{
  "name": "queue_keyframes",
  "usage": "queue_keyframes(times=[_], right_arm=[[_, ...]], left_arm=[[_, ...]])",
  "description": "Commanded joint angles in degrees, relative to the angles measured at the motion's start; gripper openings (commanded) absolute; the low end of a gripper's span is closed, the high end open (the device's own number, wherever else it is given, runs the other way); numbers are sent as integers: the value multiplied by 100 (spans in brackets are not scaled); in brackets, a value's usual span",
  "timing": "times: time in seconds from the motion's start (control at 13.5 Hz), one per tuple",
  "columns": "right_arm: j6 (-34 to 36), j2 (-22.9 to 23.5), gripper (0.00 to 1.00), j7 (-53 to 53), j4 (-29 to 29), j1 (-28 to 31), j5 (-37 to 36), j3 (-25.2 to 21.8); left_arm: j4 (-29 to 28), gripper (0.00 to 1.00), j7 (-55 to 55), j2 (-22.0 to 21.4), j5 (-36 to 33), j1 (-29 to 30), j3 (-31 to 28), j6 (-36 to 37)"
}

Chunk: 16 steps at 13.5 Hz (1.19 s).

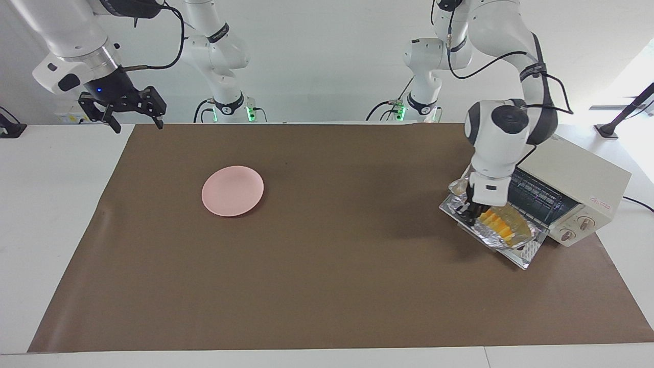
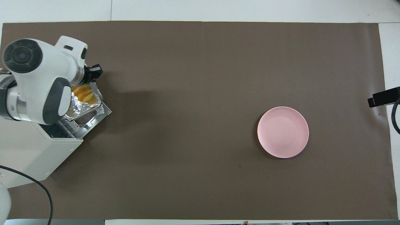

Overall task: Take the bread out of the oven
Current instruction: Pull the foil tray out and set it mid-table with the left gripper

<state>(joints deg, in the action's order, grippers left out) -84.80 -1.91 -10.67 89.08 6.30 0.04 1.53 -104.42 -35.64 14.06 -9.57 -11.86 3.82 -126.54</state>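
Observation:
The cream-white oven (image 1: 577, 174) stands at the left arm's end of the table with its glass door (image 1: 527, 254) dropped open. The orange-yellow bread (image 1: 498, 225) lies in a crinkled silver foil tray (image 1: 511, 243) that is out of the oven, over the open door. My left gripper (image 1: 469, 212) is shut on the tray's edge at the end toward the table's middle. The overhead view shows the bread (image 2: 82, 93), the tray (image 2: 78, 109), the oven (image 2: 28, 156) and the left gripper (image 2: 91, 76). My right gripper (image 1: 134, 120) waits open and empty, raised over the right arm's end of the table.
A round pink plate (image 1: 232, 190) lies on the brown mat (image 1: 327, 286) toward the right arm's end; it also shows in the overhead view (image 2: 282, 132). The oven's wire rack (image 1: 536, 194) is bare. A cable (image 1: 638, 202) runs from the oven.

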Motion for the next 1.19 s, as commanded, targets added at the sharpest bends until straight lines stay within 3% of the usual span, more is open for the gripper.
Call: queue_keyframes(times=[0.0, 0.15, 0.3, 0.67, 0.74, 0.81, 0.89, 0.96, 1.11], right_arm=[[-19, -169, 100, -111, 189, 64, -40, 49], [-19, -169, 100, -111, 189, 64, -40, 49], [-19, -169, 100, -111, 189, 64, -40, 49], [-19, -169, 100, -111, 189, 64, -40, 49], [-19, -169, 100, -111, 189, 64, -40, 49], [-19, -169, 100, -111, 189, 64, -40, 49], [33, -178, 100, -128, 189, 64, -40, 49], [295, -178, 100, -128, 189, 38, -40, 57], [517, -213, 100, -120, 189, 47, -40, 58]], left_arm=[[325, 0, 277, 202, 305, -1173, -48, 191], [536, 0, 286, 509, 350, -2071, -57, 217], [825, 0, 260, 991, 376, -2460, -48, 138], [616, 0, 242, 1187, 420, -2585, -66, -47], [651, 33, 207, 1187, 429, -2576, -66, 6], [729, 90, 94, 1178, 429, -2567, -92, 67], [861, 100, 75, 1152, 429, -2550, -118, 198], [923, 100, 92, 1065, 429, -2463, -188, 321], [888, 100, 162, 435, 438, -1894, -242, 706]])
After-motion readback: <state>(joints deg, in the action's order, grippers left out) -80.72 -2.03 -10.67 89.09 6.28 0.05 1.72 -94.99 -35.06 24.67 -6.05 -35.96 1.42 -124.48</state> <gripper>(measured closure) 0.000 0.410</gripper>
